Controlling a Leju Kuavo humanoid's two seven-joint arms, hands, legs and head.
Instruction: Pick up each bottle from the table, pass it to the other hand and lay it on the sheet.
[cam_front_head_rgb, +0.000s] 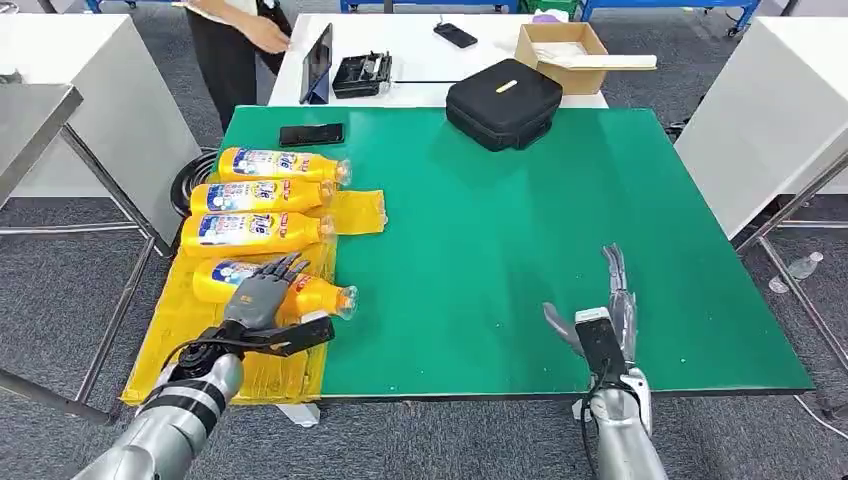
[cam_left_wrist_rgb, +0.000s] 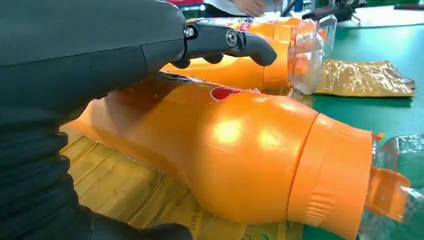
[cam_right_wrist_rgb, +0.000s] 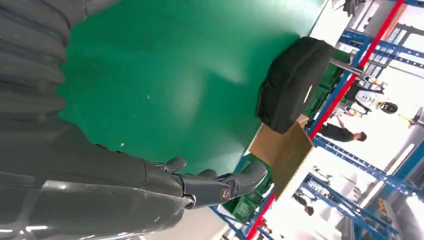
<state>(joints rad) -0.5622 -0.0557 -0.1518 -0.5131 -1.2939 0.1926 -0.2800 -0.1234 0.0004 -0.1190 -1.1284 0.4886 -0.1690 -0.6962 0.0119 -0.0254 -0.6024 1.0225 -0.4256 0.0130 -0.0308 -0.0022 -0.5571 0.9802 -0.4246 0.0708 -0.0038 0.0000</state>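
The left hand (cam_front_head_rgb: 262, 292) lies over the nearest bottle (cam_front_head_rgb: 320, 297), fingers spread across its label and thumb reaching along its near side. From the left wrist view the fingers arch above the orange body rather than clamp it, so the hand does not grip the bottle. That bottle lies on its side on the yellow sheet (cam_front_head_rgb: 170, 335), its clear cap pointing toward the green middle of the bench (cam_front_head_rgb: 520, 250).

Beyond it, three more bottles lie side by side on the same sheet, caps pointing the same way: one just past the hand (cam_front_head_rgb: 255, 231), the next (cam_front_head_rgb: 260, 195), and the farthest (cam_front_head_rgb: 283, 164).

The right hand (cam_front_head_rgb: 605, 305) hovers over the bare green surface near the front edge, well apart from the bottles, fingers stretched forward and holding nothing.

At the far side, a dark phone (cam_front_head_rgb: 311, 134) lies beside the farthest bottle, and a black zip case (cam_front_head_rgb: 503, 102) sits on the green top's back edge. Behind, on a white table, stands a cardboard box (cam_front_head_rgb: 562, 54), and a person (cam_front_head_rgb: 232, 40) stands at the far left.
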